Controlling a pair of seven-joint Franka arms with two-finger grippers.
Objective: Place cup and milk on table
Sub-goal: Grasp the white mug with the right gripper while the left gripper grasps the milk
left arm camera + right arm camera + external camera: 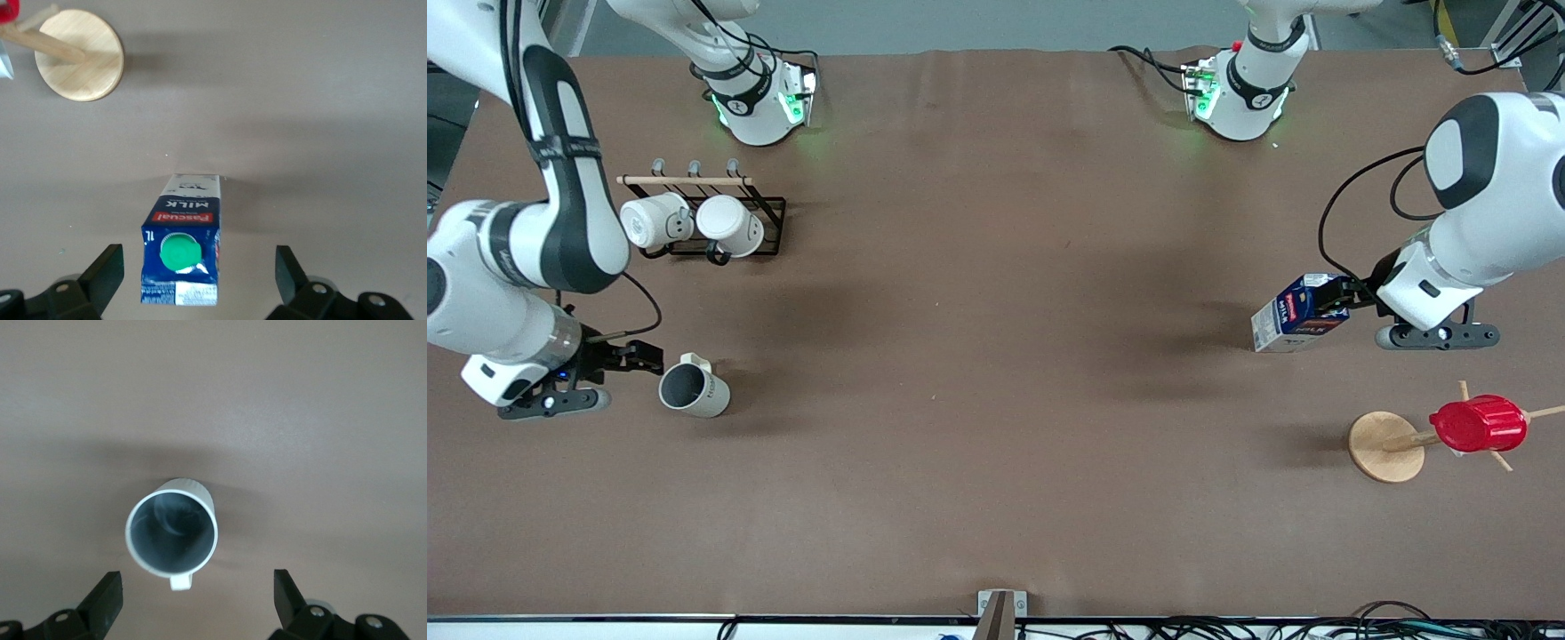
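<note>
Both pincers are spread wide and hold nothing. Left pincer (197,283) hovers just above the milk (1296,314), fingers (103,277) well clear of its sides; the carton stands upright on the brown matte surface (996,427) toward the left arm's end, dark blue with a round green cap, a red "Pascual" label, white "MILK" and "1L". Nearer the camera stands a round wooden stand (1385,446) whose pegs carry a red ribbed cup (1479,424). Right pincer (197,603) hangs over the cup (693,388), off-white with a grey inside and squarish handle, upright at the right arm's end. Farther off, a black wire rack (720,222) holds two white mugs (656,220).
</note>
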